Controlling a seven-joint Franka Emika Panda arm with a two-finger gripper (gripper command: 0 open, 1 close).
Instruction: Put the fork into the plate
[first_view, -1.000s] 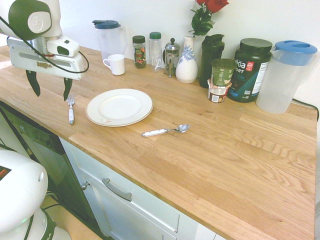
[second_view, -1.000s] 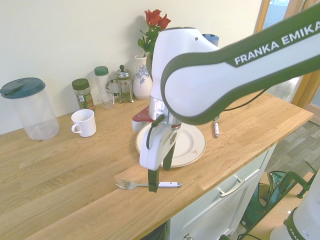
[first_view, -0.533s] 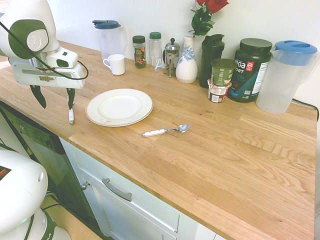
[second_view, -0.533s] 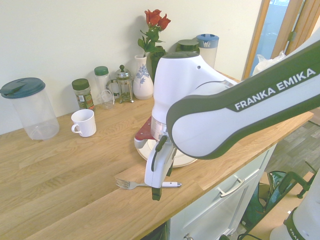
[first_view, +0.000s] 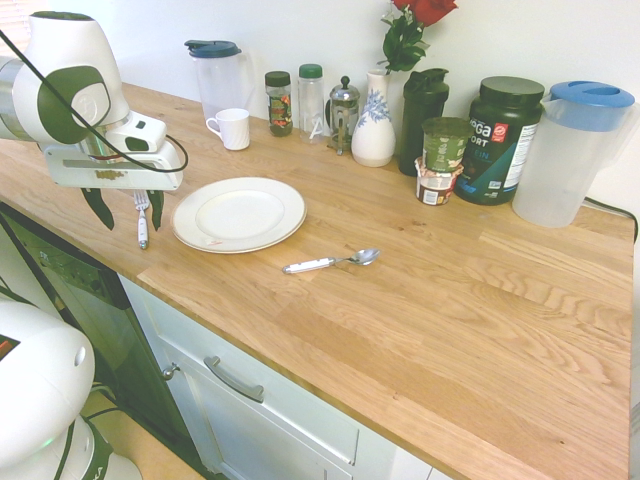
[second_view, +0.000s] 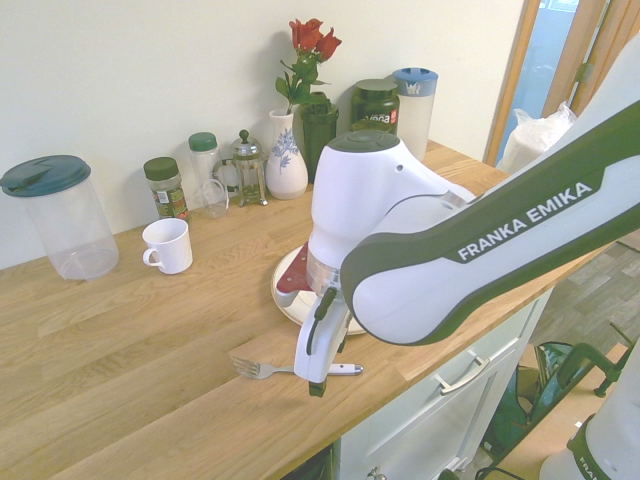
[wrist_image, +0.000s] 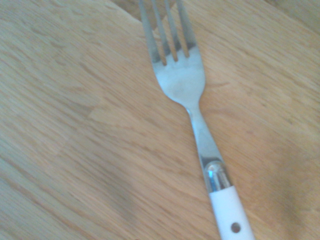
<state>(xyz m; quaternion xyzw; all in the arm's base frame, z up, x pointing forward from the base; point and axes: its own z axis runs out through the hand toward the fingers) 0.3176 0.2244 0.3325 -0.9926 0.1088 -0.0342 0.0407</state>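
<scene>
The arm (second_view: 430, 230) hides most of the plate (second_view: 290, 300); wrist view crops the fork (wrist_image: 192, 115).

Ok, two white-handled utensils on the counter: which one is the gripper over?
The fork, lying left of the plate in the first exterior view, under the open gripper. The spoon lies past the plate's other side.

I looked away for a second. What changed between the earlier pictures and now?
The open gripper has come down over the fork, its fingers now either side of it; nothing is gripped yet. The fork, plate and spoon lie where they were.
</scene>
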